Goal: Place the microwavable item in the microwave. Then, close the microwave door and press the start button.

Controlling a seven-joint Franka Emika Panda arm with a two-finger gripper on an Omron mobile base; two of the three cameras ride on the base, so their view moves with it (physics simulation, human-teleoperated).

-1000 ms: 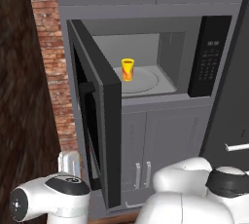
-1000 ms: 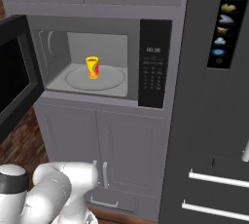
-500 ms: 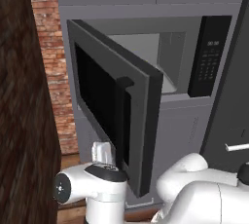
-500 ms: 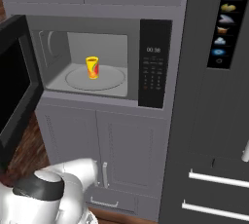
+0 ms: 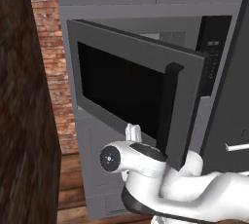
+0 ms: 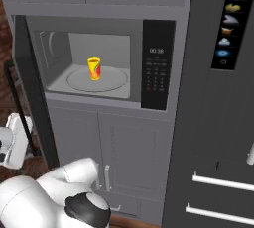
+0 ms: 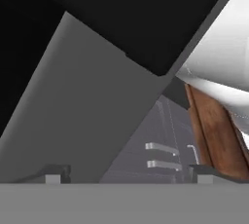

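Fingertips [image 7: 58,173] show as two small dark stubs at the bottom of the hand view, well apart, with nothing between them; the gripper [image 7: 129,174] stands wide and holds nothing. Just ahead of it the grey frame of the microwave door [image 5: 131,89] slants across that view, dark glass above it, and past its edge lie grey cabinet fronts with small bar pulls and a strip of brown wood floor. From the left base camera the arm is bent low, its white wrist [image 5: 133,135] raised just under the door's lower edge, near the foot of the black vertical handle [image 5: 168,111]; whether it touches the door cannot be told. The door hangs part-way swung, its window facing the camera. From the right base camera the door is seen edge-on at the left of the microwave [image 6: 158,63], and the cavity stands open. Inside, the yellow cup [image 6: 94,68] with red-orange marks stands upright on the round turntable [image 6: 116,81], well apart from the fingers. The black keypad panel to the right carries a small display with pale digits too small to read surely. Farther right, a dark tall panel [image 6: 229,21] bears a column of small picture icons, no words legible.
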